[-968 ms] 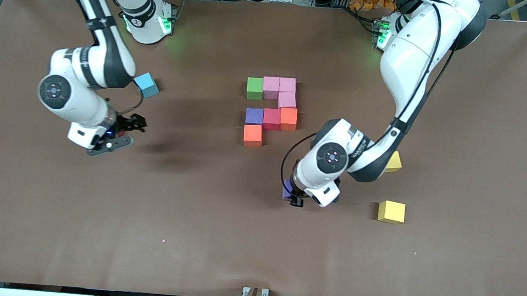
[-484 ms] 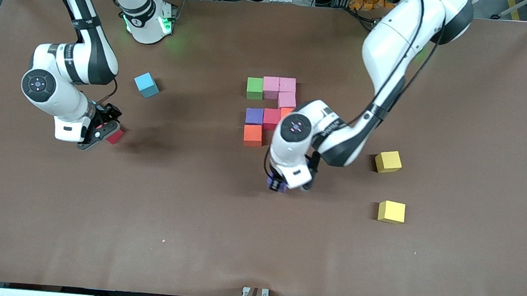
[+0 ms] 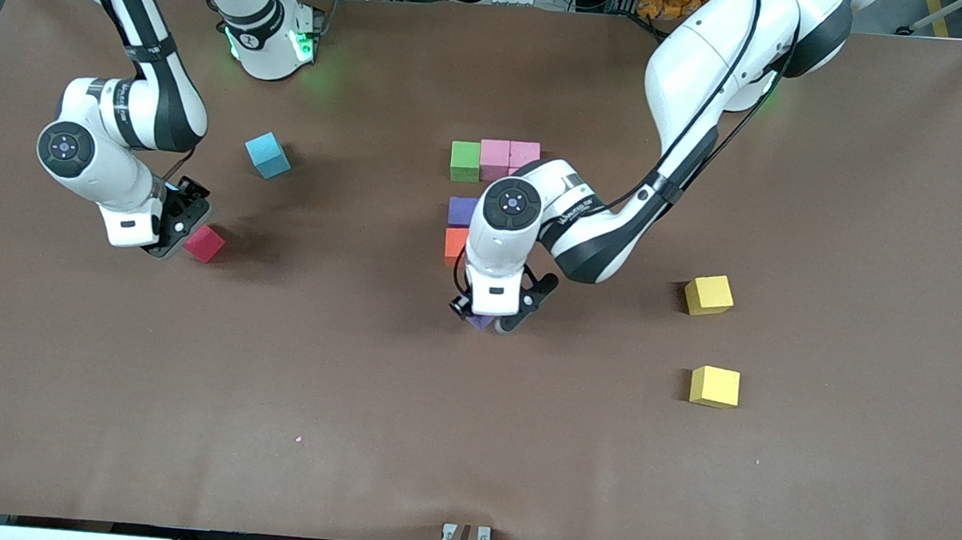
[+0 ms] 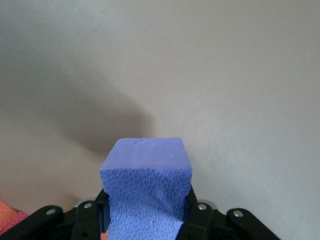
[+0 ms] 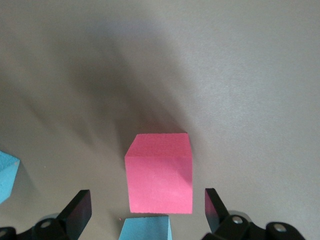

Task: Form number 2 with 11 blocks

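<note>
My left gripper point(image 3: 490, 312) is shut on a purple block point(image 3: 481, 321) point(image 4: 147, 170), low over bare table beside the orange block point(image 3: 455, 242) of the formation. The formation shows a green block point(image 3: 465, 161), two pink blocks point(image 3: 494, 153) point(image 3: 525, 151) and a purple block point(image 3: 462, 210). The left arm hides the blocks beside these. My right gripper point(image 3: 179, 227) point(image 5: 146, 202) is open. A red block point(image 3: 205, 243) point(image 5: 160, 172) lies on the table just ahead of its fingertips. Two yellow blocks point(image 3: 709, 295) point(image 3: 714, 386) lie apart toward the left arm's end.
A light-blue cube point(image 3: 268, 154) sits farther from the front camera than the red block. The right wrist view shows a light-blue cube point(image 5: 145, 227) between the right fingers and the edge of another light-blue cube point(image 5: 7, 172).
The left arm has carried the purple block toward the right arm's end, up beside the formation. The right arm has swung toward its end of the table, uncovering the red block.
</note>
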